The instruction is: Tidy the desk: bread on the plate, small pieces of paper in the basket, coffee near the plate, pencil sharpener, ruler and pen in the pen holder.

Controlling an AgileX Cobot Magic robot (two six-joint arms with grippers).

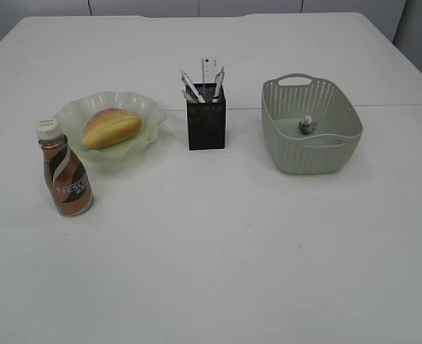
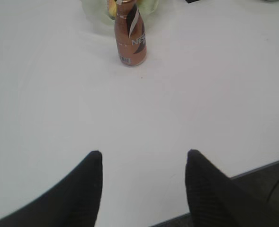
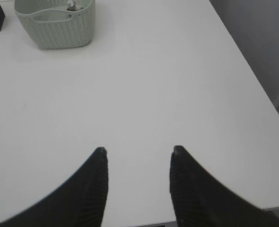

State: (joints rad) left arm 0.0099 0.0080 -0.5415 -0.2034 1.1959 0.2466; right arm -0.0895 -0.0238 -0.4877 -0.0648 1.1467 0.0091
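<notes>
Exterior view is looking pretty much done: bread (image 1: 111,127) is sitting on the plate (image 1: 147,109) at left, coffee (image 1: 64,169) standing just below it, pens in the holder (image 1: 206,125) mid-frame, paper (image 1: 307,125) lying in the basket (image 1: 318,159) at right. Both pincers, left (image 2: 144,161) and right (image 3: 138,156), are hanging released over bare tabletop (image 1: 218,251).

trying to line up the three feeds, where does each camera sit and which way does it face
Exterior view: raised at the near edge, slanting down at the plate, bread, bottle, pen holder and basket; no robot parts show.
Left wrist view: low behind the open left pincer, facing the bottle.
Right wrist view: low behind the open right pincer, facing the basket.
Shared: exterior and left see the bottle; exterior and right the basket.
</notes>
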